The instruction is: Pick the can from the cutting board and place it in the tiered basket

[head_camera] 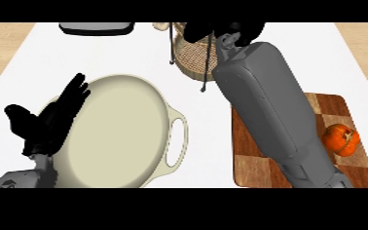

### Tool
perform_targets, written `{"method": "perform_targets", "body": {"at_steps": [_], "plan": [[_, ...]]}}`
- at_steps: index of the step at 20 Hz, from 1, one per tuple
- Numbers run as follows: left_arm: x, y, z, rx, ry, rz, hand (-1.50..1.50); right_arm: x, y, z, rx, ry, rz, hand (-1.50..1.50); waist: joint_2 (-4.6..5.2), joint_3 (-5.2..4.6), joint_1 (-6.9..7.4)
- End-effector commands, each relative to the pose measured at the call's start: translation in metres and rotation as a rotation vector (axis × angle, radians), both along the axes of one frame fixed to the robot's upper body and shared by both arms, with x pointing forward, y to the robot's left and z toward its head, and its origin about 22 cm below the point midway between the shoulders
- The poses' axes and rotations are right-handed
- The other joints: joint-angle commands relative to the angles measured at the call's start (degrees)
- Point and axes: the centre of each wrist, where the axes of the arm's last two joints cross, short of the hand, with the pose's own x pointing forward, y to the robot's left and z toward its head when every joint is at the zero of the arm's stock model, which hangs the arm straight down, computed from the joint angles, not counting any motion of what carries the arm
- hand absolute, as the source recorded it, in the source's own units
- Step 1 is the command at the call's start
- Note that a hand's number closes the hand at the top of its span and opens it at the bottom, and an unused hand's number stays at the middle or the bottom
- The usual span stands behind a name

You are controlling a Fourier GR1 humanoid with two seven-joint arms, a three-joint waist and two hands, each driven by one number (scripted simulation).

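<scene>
Here the right hand [229, 30] is held over the far tiered basket [191, 57], its grasp not discernible; the left hand [47, 118] is rested open, near left.

- The desk [108, 53] has a smooth, matt white top, with pale wood grain showing at its far corners.
- The cutting board [330, 108], right of the pot, looks like wood in a checker of dark and light brown blocks, lightly sheened.
- The pot [122, 126] is smooth cream, like enamel, with a soft gloss.
- The tiered basket [191, 58], beyond the pot, looks woven, tan wicker on dark thin frame.
- The pumpkin [340, 139] on the board is glossy orange.
- The right forearm [266, 107] is smooth matt grey, like plastic.
</scene>
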Motion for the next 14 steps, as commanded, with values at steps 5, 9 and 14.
{"method": "perform_targets", "body": {"at_steps": [5,9,14], "plan": [[0.0,0.007,-0.002,-0.014,0.003,-0.014,0.0,0.042,0.0,-0.033,-0.002,0.059,-0.028,1.5,0.77,-0.07,0.49],[-0.001,-0.008,-0.001,0.001,-0.006,-0.011,0.0,0.05,0.002,-0.044,-0.042,0.034,-0.07,1.5,0.88,-0.07,0.92],[0.007,-0.002,0.001,-0.013,-0.006,-0.015,0.0,0.058,-0.004,-0.071,-0.062,0.004,-0.078,1.5,1.0,-0.07,0.72]]}}
